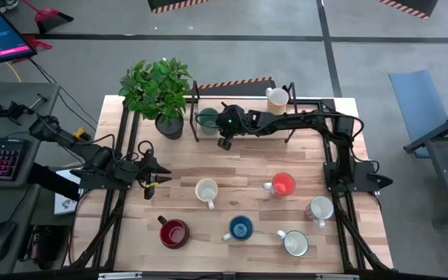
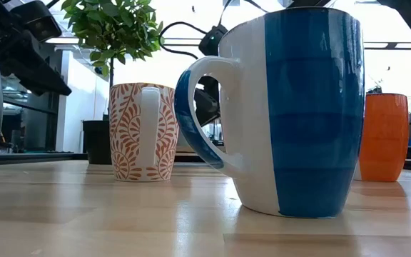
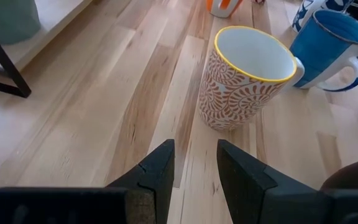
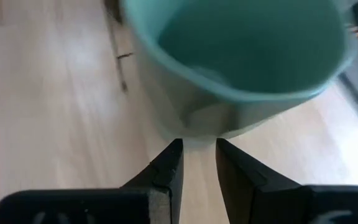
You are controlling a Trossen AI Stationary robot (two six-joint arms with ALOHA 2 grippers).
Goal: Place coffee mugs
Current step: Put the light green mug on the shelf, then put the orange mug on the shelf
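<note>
Right gripper (image 1: 218, 132) reaches across the back of the table (image 1: 232, 167) to the teal-green mug (image 1: 207, 118), which stands inside the black rack (image 1: 195, 101) just beside the plant pot (image 1: 169, 126). Seen from the right wrist, its two dark fingers (image 4: 169, 165) stand a narrow gap apart just short of that mug's wall (image 4: 229, 74); the picture is blurred there, so whether the tips touch it I cannot tell, and nothing sits between them.

Left gripper (image 1: 162, 178) hovers low at the table's left side, fingers (image 3: 160, 171) also a narrow gap apart and empty, pointing at the cream mug with the orange leaf pattern (image 3: 247, 78), which stands upright a little ahead of it.

Other mugs are spread over the front half of the table, well apart from one another: a red mug (image 1: 173, 232) at front left, a blue mug (image 1: 240, 229) beside it toward the middle, a white mug (image 1: 295, 243) at front right, a grey-white mug (image 1: 320, 208) near the right arm's base, and an orange mug (image 1: 283, 184) right of centre. One more cream mug (image 1: 277, 99) rests at the back on the rack's right part.

From table height the blue mug (image 2: 298, 107) fills the foreground, with the patterned mug (image 2: 143, 132) behind it and the orange mug (image 2: 384, 135) farther off
</note>
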